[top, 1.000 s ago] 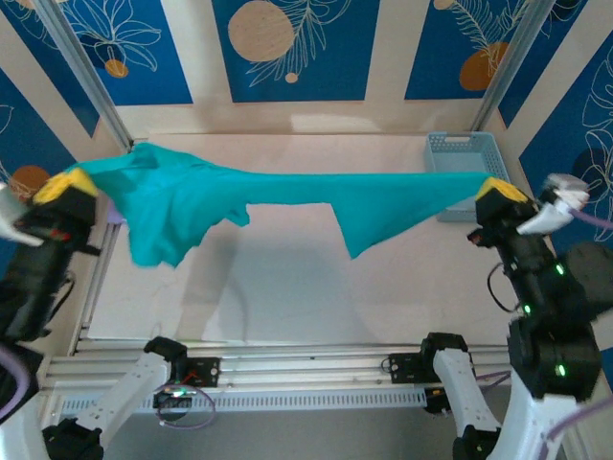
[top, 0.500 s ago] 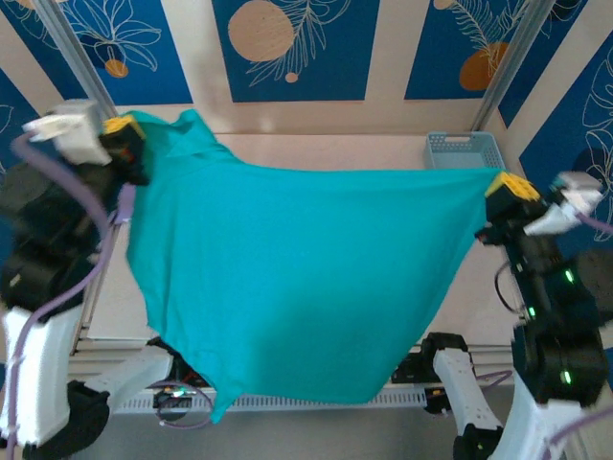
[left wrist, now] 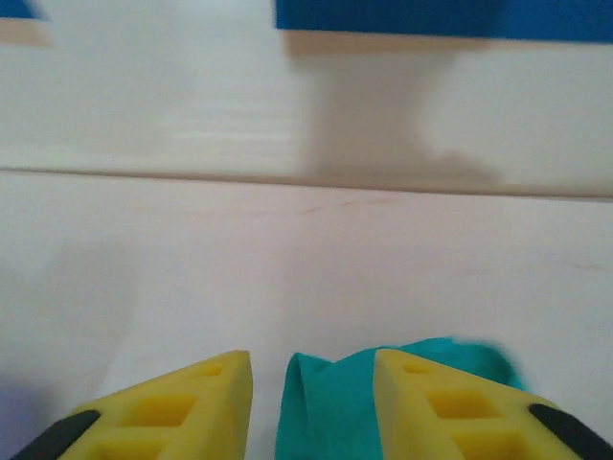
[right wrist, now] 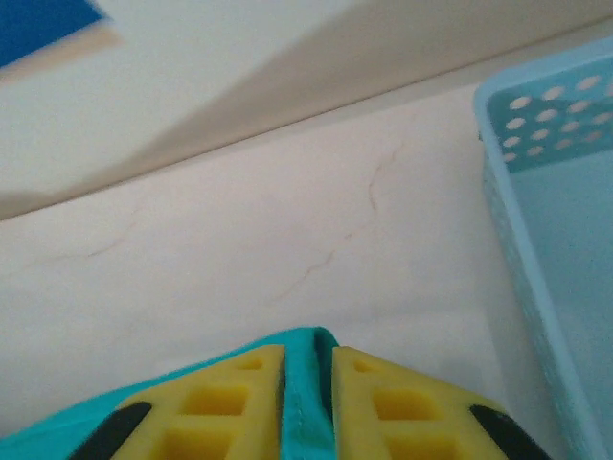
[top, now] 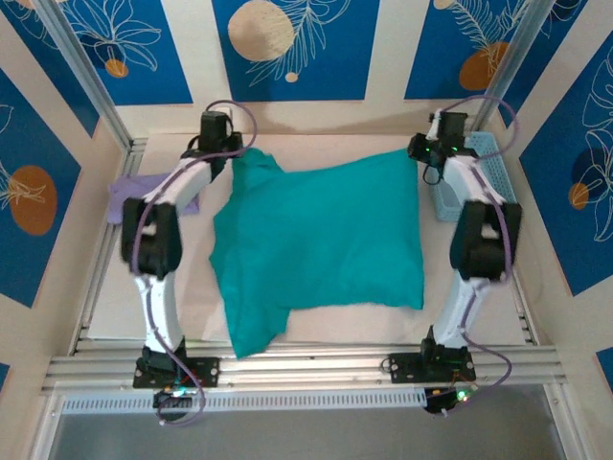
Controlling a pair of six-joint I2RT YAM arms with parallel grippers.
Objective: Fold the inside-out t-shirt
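The inside-out t-shirt [top: 321,235] is teal and is spread in the air, coming down onto the table, with a flap trailing toward the near left. Both arms reach to the table's far edge. My left gripper [top: 235,153] sits at the shirt's far left corner. In the left wrist view it [left wrist: 311,359] is open, and a loose fold of teal fabric [left wrist: 330,402] stands between the yellow fingers, close to the right one. My right gripper [top: 419,151] is at the far right corner. Its jaws [right wrist: 308,350] are slightly apart, with the shirt's hem [right wrist: 306,422] still between them.
A light blue perforated basket [top: 469,172] stands just right of the right gripper, its wall [right wrist: 556,249] close by. A folded lavender shirt [top: 124,201] lies at the table's left edge. The back wall rises right behind both grippers.
Both arms carried the shirt from hanging stretched in the air to the far edge and are letting it go above the table. Both sets of jaws have parted, the left more than the right.
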